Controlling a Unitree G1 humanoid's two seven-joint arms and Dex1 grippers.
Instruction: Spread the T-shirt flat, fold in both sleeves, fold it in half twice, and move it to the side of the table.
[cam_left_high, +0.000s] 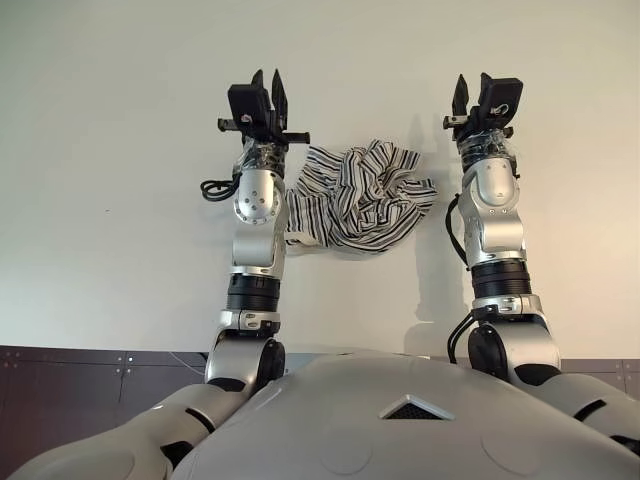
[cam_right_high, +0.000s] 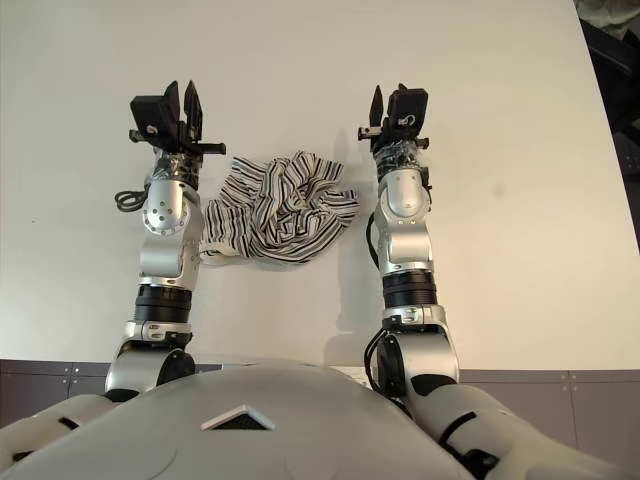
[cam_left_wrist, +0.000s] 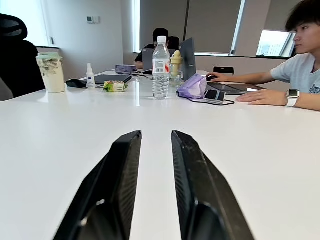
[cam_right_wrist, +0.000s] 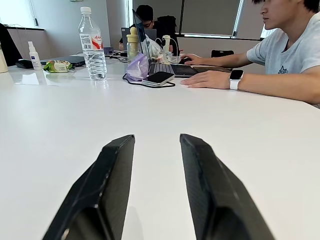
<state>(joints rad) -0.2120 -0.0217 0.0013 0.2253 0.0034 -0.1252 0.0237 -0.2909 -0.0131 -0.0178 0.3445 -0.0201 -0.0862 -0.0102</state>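
2 sets of fingers narrowly parted, empty: left gripper (cam_left_high: 268, 80), right gripper (cam_left_high: 474, 84), both beyond the crumpled striped t-shirt (cam_left_high: 360, 195) on the white table (cam_left_high: 100, 150). likely best: pinch opposite edges, draw apart.

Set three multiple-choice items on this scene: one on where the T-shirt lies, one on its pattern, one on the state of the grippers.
1. The T-shirt lies:
A. between the two arms
B. outside the left arm
C. on a chair

2. Its pattern is:
A. plain red
B. black and white stripes
C. blue dots

3. The left gripper and right gripper are:
A. both open and empty
B. both shut on cloth
C. one open, one shut

Answers:
1 A: it sits crumpled on the table between the arms.
2 B: the stripes show all over the cloth.
3 A: both wrist views show a clear gap between the fingers.
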